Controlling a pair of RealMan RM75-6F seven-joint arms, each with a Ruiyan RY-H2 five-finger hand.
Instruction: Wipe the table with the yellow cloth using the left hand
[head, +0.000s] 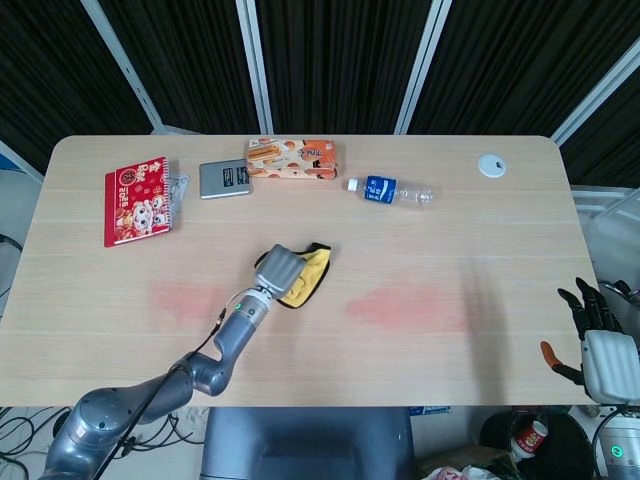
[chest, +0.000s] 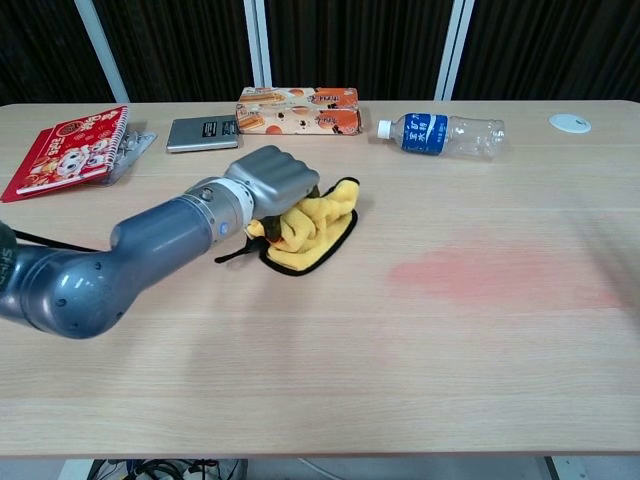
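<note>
Yellow cloth (chest: 312, 228), just one, gripped by left hand (chest: 272, 178) on table (chest: 420, 340).

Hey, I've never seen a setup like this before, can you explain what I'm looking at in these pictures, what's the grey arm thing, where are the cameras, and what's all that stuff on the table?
This is a robot with two arms, each ending in a mechanical hand. Both pictures come from its own cameras: the head view looks down from above, the chest view looks across the table from lower down.

The grey arm is its left one. Its left hand presses on a bunched yellow cloth on the wood, beside a faint reddish smear. The right hand hangs off the table's right edge, holding nothing, and shows only in the head view.

Along the far side lie a red notebook, a flat grey device, an orange box, a plastic bottle on its side and a small white disc.
</note>
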